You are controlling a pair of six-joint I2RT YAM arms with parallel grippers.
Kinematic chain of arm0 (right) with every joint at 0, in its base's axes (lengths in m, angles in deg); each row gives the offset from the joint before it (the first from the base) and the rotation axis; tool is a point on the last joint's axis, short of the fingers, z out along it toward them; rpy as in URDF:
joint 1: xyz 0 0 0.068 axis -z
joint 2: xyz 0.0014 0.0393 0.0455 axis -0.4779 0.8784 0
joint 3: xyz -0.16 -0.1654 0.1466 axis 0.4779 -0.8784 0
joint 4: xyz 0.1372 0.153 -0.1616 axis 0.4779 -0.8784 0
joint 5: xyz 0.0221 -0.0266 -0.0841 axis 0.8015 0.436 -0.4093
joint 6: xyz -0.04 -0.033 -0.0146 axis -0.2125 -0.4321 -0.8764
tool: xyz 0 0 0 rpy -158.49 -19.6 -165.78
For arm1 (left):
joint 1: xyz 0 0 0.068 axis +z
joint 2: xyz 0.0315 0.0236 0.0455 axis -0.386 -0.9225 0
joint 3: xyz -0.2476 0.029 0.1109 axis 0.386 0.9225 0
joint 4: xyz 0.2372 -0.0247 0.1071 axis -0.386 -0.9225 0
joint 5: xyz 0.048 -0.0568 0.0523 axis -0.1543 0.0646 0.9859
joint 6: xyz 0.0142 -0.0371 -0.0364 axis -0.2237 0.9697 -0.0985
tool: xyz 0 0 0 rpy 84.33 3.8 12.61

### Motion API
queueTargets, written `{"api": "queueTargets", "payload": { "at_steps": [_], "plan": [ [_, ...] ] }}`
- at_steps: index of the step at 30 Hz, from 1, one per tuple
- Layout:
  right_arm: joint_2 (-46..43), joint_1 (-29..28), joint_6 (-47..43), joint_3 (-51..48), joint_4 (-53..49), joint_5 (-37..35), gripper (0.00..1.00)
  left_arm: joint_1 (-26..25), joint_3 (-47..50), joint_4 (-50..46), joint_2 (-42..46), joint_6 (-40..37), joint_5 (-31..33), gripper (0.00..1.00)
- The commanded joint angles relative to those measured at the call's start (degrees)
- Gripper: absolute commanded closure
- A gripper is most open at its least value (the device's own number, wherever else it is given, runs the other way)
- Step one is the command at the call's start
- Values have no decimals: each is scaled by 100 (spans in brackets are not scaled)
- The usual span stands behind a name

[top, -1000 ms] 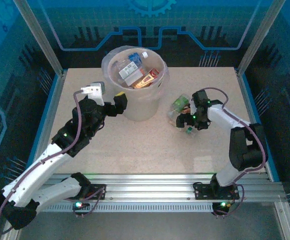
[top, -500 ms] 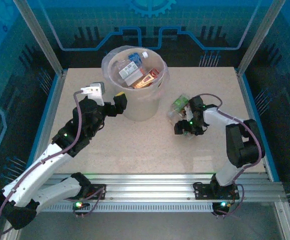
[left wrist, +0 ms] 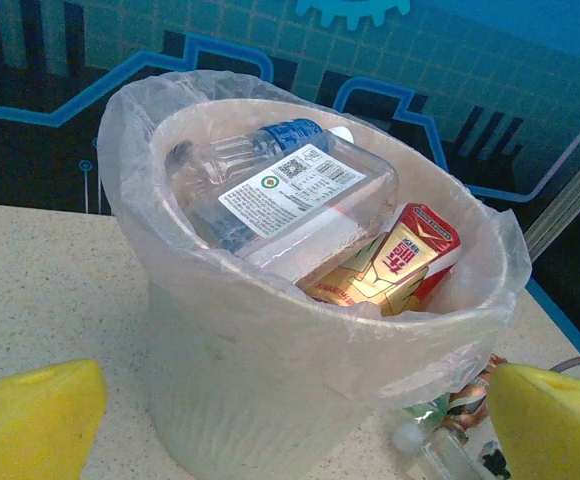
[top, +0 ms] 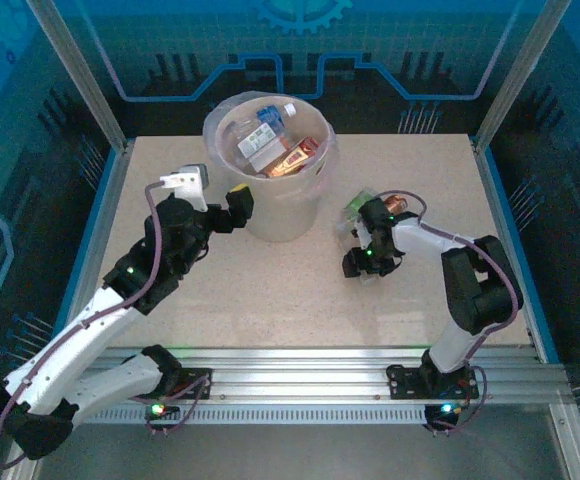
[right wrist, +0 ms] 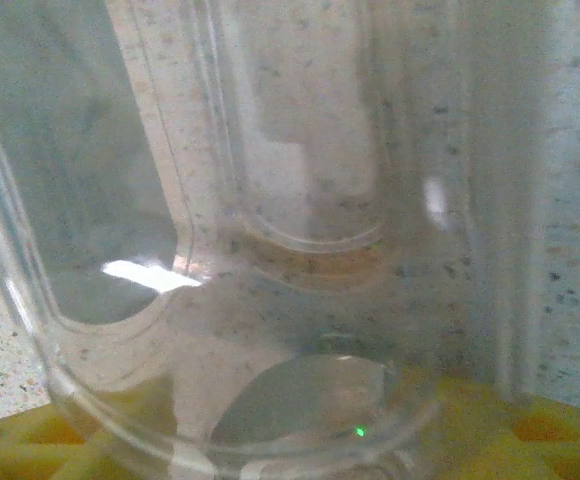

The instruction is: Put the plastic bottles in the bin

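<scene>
The bin (top: pixel 270 215) stands at the back middle of the table and holds two plastic bottles, among them a clear one with a blue label (left wrist: pixel 270 185), and a red-and-gold carton (left wrist: pixel 400 260). My left gripper (top: pixel 238 205) hangs open just left of the bin, its yellow fingers (left wrist: pixel 30 420) wide apart. To the right of the bin lie a green-labelled bottle (top: pixel 358 207) and a copper one (top: pixel 398 203). My right gripper (top: pixel 362 260) is down at the table beside them. A clear bottle (right wrist: pixel 270 250) sits between its yellow fingers (right wrist: pixel 560 430).
Blue rails edge the table (top: pixel 270 300) on the left and right, with a metal rail along the front. The bin's bag liner (left wrist: pixel 130 110) bulges over its rim. Bare tabletop stretches in front of the bin.
My right gripper has swung left and lower towards the table, and its fingers have come in around the clear bottle. The copper bottle behind it is now uncovered. The left arm has stayed still.
</scene>
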Motion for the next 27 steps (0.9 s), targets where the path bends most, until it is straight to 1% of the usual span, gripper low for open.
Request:
{"api": "queueTargets", "payload": {
  "at_steps": [1,3,8,13,15,21,24,27],
  "plan": [
    [149,-217,18,204,-229,-253,36,-6,102,19,136,73,187,1],
    [212,-303,9,250,-265,-312,40,0,106,26,147,73,208,1],
    [325,-482,10,350,-376,-465,57,-2,105,10,147,64,248,1],
    [44,-731,-8,394,-566,-748,68,-4,89,-8,163,107,298,1],
    [-184,-821,-4,426,-645,-843,71,-5,81,6,156,144,318,1],
    [-1111,-978,-16,593,-829,-926,76,7,-64,-49,64,284,215,1],
    [-1636,-1043,-32,657,-817,-928,80,14,-184,-90,-19,370,-17,1],
    [-2165,-1092,-48,686,-724,-844,82,18,-376,-135,-186,444,-475,1]
  ]
}}
